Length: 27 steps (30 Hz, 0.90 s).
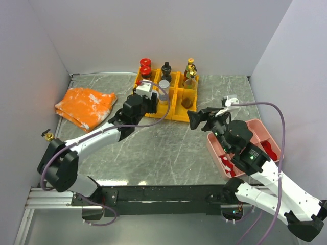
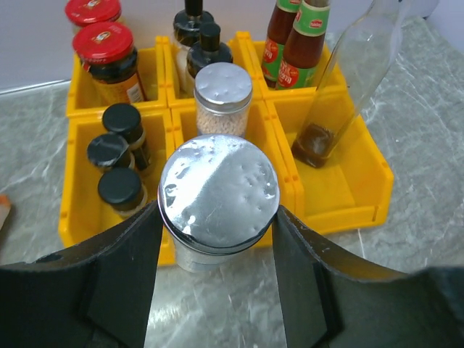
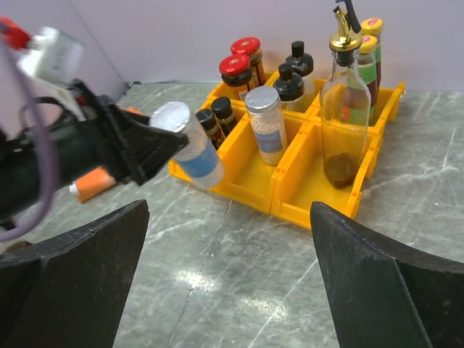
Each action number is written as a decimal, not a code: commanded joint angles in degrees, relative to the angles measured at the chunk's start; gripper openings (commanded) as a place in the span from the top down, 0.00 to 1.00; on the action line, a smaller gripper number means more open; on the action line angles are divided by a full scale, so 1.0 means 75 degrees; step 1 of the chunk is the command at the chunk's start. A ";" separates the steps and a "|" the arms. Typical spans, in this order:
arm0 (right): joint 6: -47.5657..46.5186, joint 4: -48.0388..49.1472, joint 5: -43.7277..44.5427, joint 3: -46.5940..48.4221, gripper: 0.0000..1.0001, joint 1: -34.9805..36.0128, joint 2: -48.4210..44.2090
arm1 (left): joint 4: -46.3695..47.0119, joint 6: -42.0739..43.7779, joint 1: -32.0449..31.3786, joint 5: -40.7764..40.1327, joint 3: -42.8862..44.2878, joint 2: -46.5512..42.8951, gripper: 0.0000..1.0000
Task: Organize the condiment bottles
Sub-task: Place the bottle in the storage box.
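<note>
Left arm: reaching toward far edge, left gripper [image 2: 217, 243] clamping silver-capped jar [image 2: 218, 192]. Right arm: hovering near right edge, right gripper [image 1: 201, 117] gaping wide.

Saw bright, dimpled metal, crinkled like foil, on the lid [image 2: 219, 192] of the silver-capped jar [image 3: 196, 156], clear and smooth-walled below. Found matt black plastic on the fingers [image 2: 119, 283] of the left gripper [image 2: 217, 215]. Took the yellow bins [image 2: 348, 210] for glossy moulded plastic, the table [image 2: 428, 152] for polished grey marbled stone with a soft sheen. Noted clear glass and a gold metal spout [image 3: 344, 38] on the tall bottle [image 3: 346, 123], shiny red lids [image 2: 104, 42], glossy black caps [image 2: 121, 185], rumpled orange cloth [image 1: 84, 106], smooth pink plastic tray [image 1: 263, 131]
</note>
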 commanded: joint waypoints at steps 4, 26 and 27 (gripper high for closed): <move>0.0032 0.0457 0.0098 -0.0245 0.00 0.0009 -0.0435 | 0.2257 0.0072 0.0366 0.1368 0.0746 0.0770 0.99; -0.0179 0.0468 0.0391 -0.0234 0.00 0.0009 -0.0271 | 0.3253 -0.0550 0.0859 0.2365 0.1309 0.3102 0.68; -0.0179 0.0468 0.0391 -0.0245 0.00 0.0009 -0.0282 | 0.3265 -0.0573 0.0859 0.2366 0.1321 0.3138 0.65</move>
